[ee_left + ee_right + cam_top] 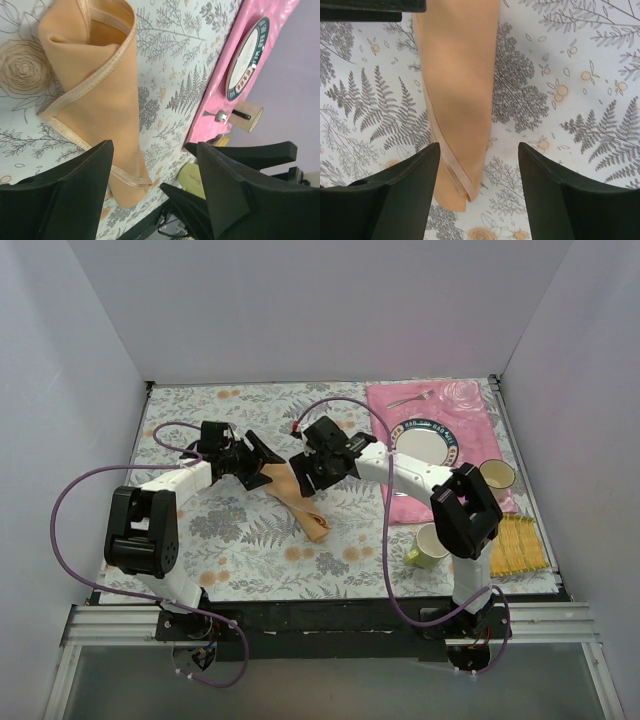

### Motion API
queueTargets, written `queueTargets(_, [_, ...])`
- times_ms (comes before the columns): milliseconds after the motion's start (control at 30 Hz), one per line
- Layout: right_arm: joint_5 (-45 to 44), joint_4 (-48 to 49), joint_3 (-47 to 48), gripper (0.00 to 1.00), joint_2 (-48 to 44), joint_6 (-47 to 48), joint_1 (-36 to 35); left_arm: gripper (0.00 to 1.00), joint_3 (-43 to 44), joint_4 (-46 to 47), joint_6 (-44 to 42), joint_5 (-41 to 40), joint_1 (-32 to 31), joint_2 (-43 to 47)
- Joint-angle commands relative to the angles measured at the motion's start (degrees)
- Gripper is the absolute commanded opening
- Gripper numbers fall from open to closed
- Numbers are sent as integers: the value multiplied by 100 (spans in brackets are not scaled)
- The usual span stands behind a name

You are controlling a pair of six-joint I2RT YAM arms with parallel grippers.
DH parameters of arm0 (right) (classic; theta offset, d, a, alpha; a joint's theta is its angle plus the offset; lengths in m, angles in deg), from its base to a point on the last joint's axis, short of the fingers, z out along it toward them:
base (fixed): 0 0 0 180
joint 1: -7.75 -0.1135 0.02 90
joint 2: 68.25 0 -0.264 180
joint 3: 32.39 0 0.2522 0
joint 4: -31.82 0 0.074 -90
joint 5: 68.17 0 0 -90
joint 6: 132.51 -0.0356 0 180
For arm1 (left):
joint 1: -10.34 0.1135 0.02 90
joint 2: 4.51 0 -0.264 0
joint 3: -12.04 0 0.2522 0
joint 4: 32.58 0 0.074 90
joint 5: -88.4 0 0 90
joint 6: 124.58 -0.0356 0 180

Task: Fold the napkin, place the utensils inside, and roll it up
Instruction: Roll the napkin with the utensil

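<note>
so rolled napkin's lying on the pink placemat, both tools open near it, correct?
Not quite. The napkin lies on the floral tablecloth, not the pink placemat, as the top external view shows. The left tool and right tool are both open near it.

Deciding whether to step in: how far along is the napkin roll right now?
Done: the napkin lies as a narrow roll on the table. In hand: nothing; the left gripper and right gripper are both open over it. Left: a silver utensil lies on the pink placemat, outside the roll. What the roll holds isn't visible.
</note>
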Motion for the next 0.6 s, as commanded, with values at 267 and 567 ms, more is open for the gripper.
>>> queueTargets(267, [-966,563,1075,73,1085,-329,-540,73,-169,-90,192,-451,486,843])
queueTargets(567, [-1677,528,1243,70,1516,-100,-821,73,-275,-29,191,-336,566,835])
